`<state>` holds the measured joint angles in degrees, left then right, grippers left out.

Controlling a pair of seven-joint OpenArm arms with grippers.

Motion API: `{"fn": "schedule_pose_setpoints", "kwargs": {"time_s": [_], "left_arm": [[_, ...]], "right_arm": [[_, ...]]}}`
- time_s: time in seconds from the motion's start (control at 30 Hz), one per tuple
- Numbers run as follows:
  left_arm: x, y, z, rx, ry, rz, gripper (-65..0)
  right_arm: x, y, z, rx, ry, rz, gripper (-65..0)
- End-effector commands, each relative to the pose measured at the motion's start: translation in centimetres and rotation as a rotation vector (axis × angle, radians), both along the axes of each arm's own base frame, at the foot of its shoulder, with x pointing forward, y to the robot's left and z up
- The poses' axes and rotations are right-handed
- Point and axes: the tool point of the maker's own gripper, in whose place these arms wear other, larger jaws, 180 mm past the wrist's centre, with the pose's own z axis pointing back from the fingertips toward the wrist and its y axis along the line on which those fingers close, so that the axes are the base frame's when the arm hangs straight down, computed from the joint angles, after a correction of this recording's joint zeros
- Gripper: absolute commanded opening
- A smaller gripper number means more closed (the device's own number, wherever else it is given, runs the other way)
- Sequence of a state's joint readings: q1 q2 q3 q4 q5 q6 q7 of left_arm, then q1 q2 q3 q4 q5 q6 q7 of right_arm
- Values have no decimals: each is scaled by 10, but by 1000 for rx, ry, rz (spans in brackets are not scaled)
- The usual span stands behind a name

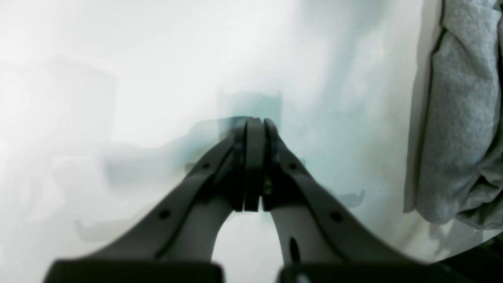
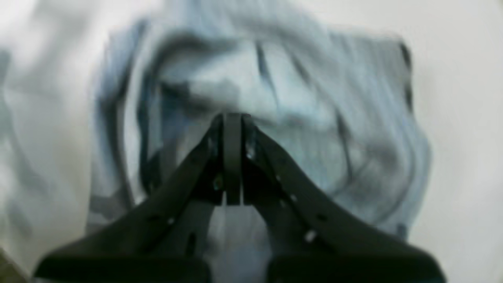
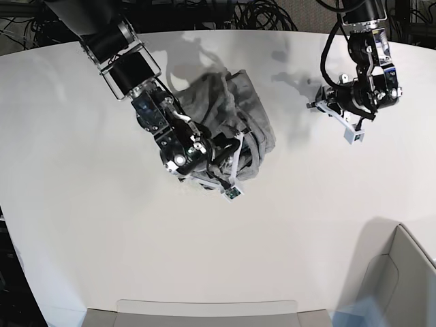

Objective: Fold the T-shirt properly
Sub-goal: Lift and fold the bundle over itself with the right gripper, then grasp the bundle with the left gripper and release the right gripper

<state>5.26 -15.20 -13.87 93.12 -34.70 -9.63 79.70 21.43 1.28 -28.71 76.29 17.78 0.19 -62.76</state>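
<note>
The heather-grey T-shirt (image 3: 235, 116) lies crumpled in a heap near the middle of the white table (image 3: 88, 218). My right gripper (image 3: 236, 144) is over the heap's near side. In the right wrist view the right gripper (image 2: 232, 116) is shut with nothing between the fingers, and the blurred shirt (image 2: 326, 110) lies below it. My left gripper (image 3: 317, 103) hovers over bare table to the right of the shirt. In the left wrist view the left gripper (image 1: 255, 121) is shut and empty, and the shirt's edge (image 1: 459, 118) shows at the far right. No lettering shows.
A grey bin (image 3: 398, 279) stands at the front right corner. A grey edge (image 3: 204, 313) runs along the table's front. Black cables (image 3: 259, 12) lie behind the table's far edge.
</note>
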Motion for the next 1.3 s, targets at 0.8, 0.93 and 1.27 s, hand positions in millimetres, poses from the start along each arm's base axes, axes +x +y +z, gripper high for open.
{"fn": "schedule_pose_setpoints", "kwargs": {"time_s": [0.8, 0.93, 1.27], "left_arm": [[14, 3, 12, 8, -40, -5, -650], [27, 5, 22, 13, -79, -1, -650], [50, -62, 87, 46, -309, -252, -650]], "right_arm": [[13, 94, 21, 41, -140, 301, -650], [-5, 89, 66, 145, -289, 344, -650], [52, -31, 99, 155, -345, -13, -650]]}}
